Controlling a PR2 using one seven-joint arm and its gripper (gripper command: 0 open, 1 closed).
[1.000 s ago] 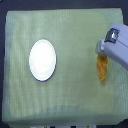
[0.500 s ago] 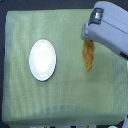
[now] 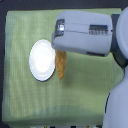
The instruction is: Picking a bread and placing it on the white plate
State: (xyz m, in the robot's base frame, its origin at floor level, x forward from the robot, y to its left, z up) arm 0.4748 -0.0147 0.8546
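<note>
1. A green cloth (image 3: 30,100) is covering the worktop and is filling most of the exterior view.
2. The robot's grey-white arm (image 3: 87,32) is reaching in from the exterior view's right, lying above and to the right of the white plate.
3. The white plate (image 3: 41,61) is sitting on the cloth, left of centre, with nothing lying on it.
4. The bread (image 3: 61,67) is hanging upright just beside the plate's right rim, its top tucked beneath the arm's end.
5. The gripper (image 3: 60,50) is mostly being hidden by the arm's casing; it is grasping the bread.
</note>
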